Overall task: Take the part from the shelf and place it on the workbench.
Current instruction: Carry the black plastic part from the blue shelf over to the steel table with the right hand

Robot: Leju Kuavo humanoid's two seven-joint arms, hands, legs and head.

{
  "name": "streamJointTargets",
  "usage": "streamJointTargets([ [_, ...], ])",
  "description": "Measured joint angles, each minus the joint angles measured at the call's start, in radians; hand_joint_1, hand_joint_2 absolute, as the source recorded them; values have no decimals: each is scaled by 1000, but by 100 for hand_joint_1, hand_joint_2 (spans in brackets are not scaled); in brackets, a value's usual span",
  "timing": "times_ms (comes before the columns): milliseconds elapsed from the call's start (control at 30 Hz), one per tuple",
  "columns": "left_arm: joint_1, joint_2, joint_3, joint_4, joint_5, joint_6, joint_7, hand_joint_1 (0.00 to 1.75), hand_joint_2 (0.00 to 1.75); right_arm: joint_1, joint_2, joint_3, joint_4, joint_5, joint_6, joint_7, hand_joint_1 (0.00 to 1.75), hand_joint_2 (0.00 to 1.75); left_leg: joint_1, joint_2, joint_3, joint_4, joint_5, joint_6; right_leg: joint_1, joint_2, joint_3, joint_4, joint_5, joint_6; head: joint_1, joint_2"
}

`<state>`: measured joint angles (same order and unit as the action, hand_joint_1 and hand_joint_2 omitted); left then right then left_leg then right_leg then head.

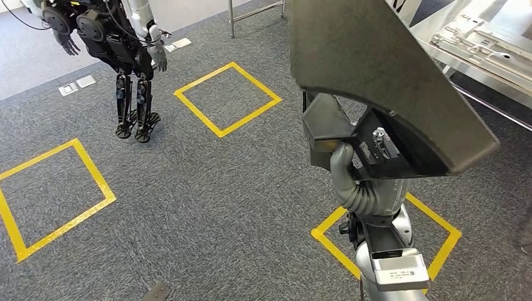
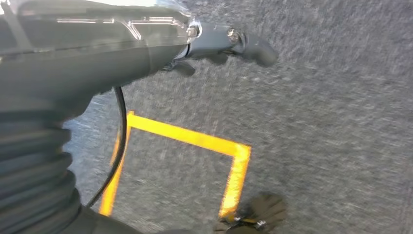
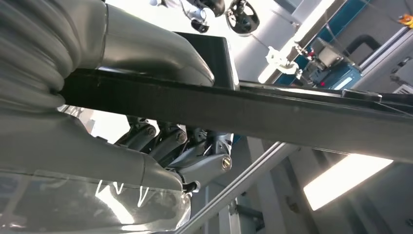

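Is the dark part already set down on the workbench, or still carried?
Still carried: the right robot hand grips the dark part above the carpet.

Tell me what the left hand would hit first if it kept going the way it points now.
Most likely the grey carpet. In the left wrist view the left hand hangs with its fingers aimed over bare floor, past the yellow tape square. Nothing else stands in that line, though depth is unclear.

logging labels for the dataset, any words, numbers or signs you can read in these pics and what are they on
None can be read.
The white label on the right forearm carries small print, too small and blurred to read.
The dark part held by the right robot hand shows no text.
The yellow floor squares are plain tape, no writing.
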<state>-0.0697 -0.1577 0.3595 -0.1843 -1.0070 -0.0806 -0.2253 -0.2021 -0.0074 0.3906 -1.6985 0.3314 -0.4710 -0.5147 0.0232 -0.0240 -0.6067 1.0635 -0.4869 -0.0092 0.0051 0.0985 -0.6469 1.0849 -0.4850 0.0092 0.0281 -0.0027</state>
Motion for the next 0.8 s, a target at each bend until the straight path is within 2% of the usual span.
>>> streamJointTargets([
  [33, 1, -1, 1, 0, 0, 0, 3, 0, 175, 0, 0, 0, 0, -1, 0, 0, 162, 175, 1, 11, 3, -2, -1, 4, 1, -30, -19, 37, -20, 3, 6, 0],
  [67, 4, -1, 2, 0, -1, 0, 5, 0, 175, 0, 0, 0, 1, -1, 0, 0, 162, 175, 1, 25, 5, -2, -4, 8, 0, -57, -52, 100, -48, 6, 12, 0],
  [100, 6, -1, 3, 0, -1, 0, 8, 0, 175, 2, -1, 0, 2, -2, 0, -1, 162, 175, 1, 39, 6, -2, -7, 10, -3, -71, -89, 166, -72, 9, 15, 0],
  [133, 8, -1, 4, 0, -2, 0, 11, 0, 175, 4, -1, 0, 3, -3, 0, -1, 162, 175, 2, 53, 8, -2, -10, 11, -6, -78, -119, 215, -83, 12, 17, 0],
  [167, 10, -1, 5, 0, -2, 1, 13, 0, 175, 6, -1, 1, 4, -3, -1, -1, 162, 175, 3, 68, 11, -2, -14, 10, -10, -84, -138, 241, -79, 15, 20, 0],
  [200, 10, -1, 5, 0, -2, 1, 15, 0, 175, 7, -1, 1, 5, -3, -1, -1, 162, 175, 5, 81, 16, -2, -18, 8, -14, -89, -132, 219, -54, 17, 23, 0],
  [233, 10, -1, 5, 0, -2, 1, 15, 0, 175, 7, -1, 1, 6, -3, -1, -1, 162, 175, 7, 93, 22, -2, -23, 4, -16, -99, -106, 160, -15, 19, 26, 0],
  [300, 10, 0, 6, 0, -2, 2, 16, 0, 175, 6, -1, 1, 6, -3, -1, -1, 162, 175, 6, 114, 36, -2, -35, -7, -11, -143, -41, 26, 41, 22, 35, 0],
  [333, 10, 1, 6, 0, -2, 2, 17, 0, 175, 5, 0, 2, 7, -3, -2, -1, 162, 175, 3, 123, 42, -3, -40, -13, -7, -161, -21, -14, 51, 20, 38, 0],
  [367, 10, 1, 6, 0, -2, 2, 17, 0, 175, 5, 0, 2, 8, -4, -2, -1, 162, 175, -1, 132, 47, -5, -44, -19, -2, -171, -15, -29, 49, 17, 38, 0],
  [400, 9, 2, 7, 0, -2, 3, 19, 0, 175, 5, 1, 2, 10, -5, -3, -1, 162, 175, -5, 142, 53, -9, -46, -24, 1, -165, -15, -31, 45, 12, 37, 0],
  [433, 8, 2, 7, 0, -2, 3, 20, 0, 175, 6, 1, 2, 11, -6, -3, -1, 162, 175, -5, 151, 60, -14, -49, -29, -1, -153, -12, -31, 44, 6, 32, 0],
  [467, 6, 2, 7, -1, -2, 3, 21, 0, 175, 6, 2, 1, 12, -6, -3, -1, 162, 175, -3, 144, 67, -14, -56, -34, -4, -140, -8, -34, 42, 1, 27, 0],
  [500, 3, 2, 7, -1, -1, 3, 22, 0, 175, 4, 2, 1, 14, -7, -4, -2, 162, 175, -1, 122, 66, 2, -69, -37, -7, -128, -2, -36, 40, -6, 24, 0],
  [533, 0, 3, 7, -1, -1, 3, 24, 0, 175, 2, 4, 1, 15, -7, -4, -2, 162, 175, 1, 92, 52, 39, -90, -39, -11, -117, 5, -37, 39, -13, 18, 0],
  [567, -1, 3, 7, -1, 0, 3, 25, 0, 175, 1, 5, 1, 16, -7, -4, -2, 162, 175, 1, 59, 23, 99, -117, -38, -12, -106, 8, -38, 36, -18, 10, 0],
  [600, 1, 4, 7, -1, 0, 3, 27, 0, 175, 0, 7, 1, 18, -8, -4, -2, 162, 175, -1, 39, -16, 170, -144, -37, -12, -93, 10, -38, 34, -22, 4, 0],
  [633, 4, 4, 8, 0, 0, 3, 30, 0, 175, 1, 8, 1, 20, -9, -4, -2, 162, 175, -3, 31, -54, 233, -160, -36, -11, -79, 11, -37, 33, -25, -1, 0],
  [667, 7, 6, 9, 0, 0, 3, 32, 0, 175, 2, 8, 1, 21, -9, -4, -2, 162, 175, -5, 28, -80, 267, -160, -35, -10, -63, 13, -37, 32, -26, -4, 0],
  [700, 8, 7, 10, 0, 0, 3, 33, 0, 175, 3, 8, 1, 23, -9, -4, -2, 162, 175, -6, 26, -89, 261, -138, -33, -9, -47, 15, -37, 31, -27, -6, 0],
  [733, 9, 7, 11, 0, -1, 3, 34, 0, 175, 4, 8, 1, 24, -10, -4, -2, 162, 175, -7, 22, -78, 216, -100, -31, -9, -31, 18, -37, 30, -26, -7, 0],
  [767, 9, 8, 12, 0, -1, 3, 34, 0, 175, 4, 9, 1, 25, -10, -4, -2, 162, 175, -6, 5, -55, 146, -55, -29, -10, -17, 20, -36, 29, -24, -8, 0],
  [800, 9, 9, 12, 0, -2, 3, 34, 0, 175, 4, 9, 1, 25, -10, -5, -2, 162, 175, -4, -17, -31, 79, -23, -28, -9, -4, 20, -34, 27, -21, -9, 0],
])
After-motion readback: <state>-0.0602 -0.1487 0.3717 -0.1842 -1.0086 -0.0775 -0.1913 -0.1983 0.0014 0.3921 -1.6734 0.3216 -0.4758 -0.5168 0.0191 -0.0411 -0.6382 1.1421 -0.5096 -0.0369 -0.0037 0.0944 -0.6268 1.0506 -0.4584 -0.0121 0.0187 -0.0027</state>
